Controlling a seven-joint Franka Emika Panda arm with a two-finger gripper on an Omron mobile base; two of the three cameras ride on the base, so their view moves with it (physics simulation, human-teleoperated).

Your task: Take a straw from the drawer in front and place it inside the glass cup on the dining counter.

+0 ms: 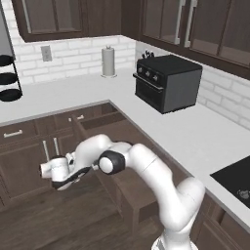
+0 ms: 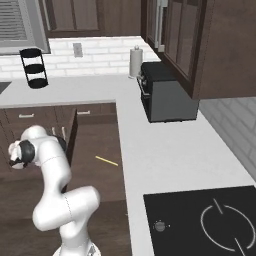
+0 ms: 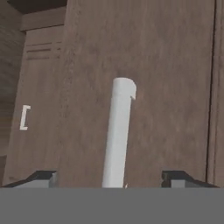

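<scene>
Your hand [image 3: 109,177] stands wide open, its fingertips [image 3: 41,177] spread either side of the silver bar handle [image 3: 118,135] without gripping it. The drawer [image 2: 97,160] is pulled out, and the straw [image 2: 106,160] lies flat on its floor.

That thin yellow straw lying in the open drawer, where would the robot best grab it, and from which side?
Probably near its middle, straight down from above, fingers closing across its width. The straw lies flat and slanted on the floor of the drawer, so the open top is the free way in.
</scene>
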